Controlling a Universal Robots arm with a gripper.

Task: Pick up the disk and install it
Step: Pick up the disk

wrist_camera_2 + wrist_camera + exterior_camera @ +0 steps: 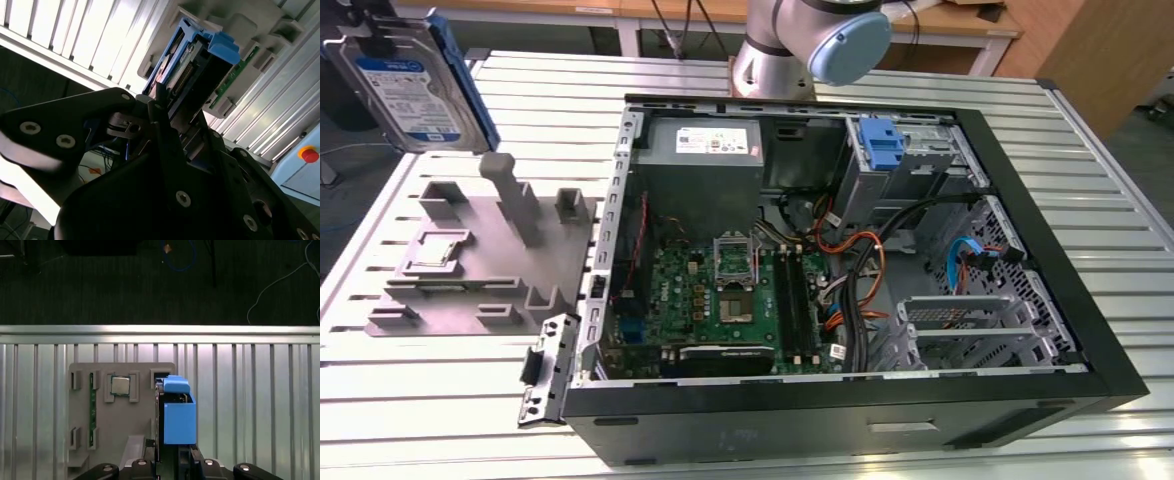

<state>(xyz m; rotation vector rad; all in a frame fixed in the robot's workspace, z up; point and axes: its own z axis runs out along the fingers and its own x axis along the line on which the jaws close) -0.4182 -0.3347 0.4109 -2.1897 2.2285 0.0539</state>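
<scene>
Silver and blue-railed, the flat disk [411, 85] is clamped edge-on between the black pincer's [170, 107] fingers. Below the pincer, the first wrist view shows the ribbed metal desk [250, 390] and a grey moulded tray [120, 427].

A table [440, 400] of ribbed silver metal slats is seen as the bearing surface. An open black computer case [1067, 330] is laid on its side on the slats, with its inside turned upward. A grey moulded fixture [467, 270] is set flat on the table just beside the case, on the exterior view's left. The arm's base [771, 75] is seated just behind the case.
</scene>
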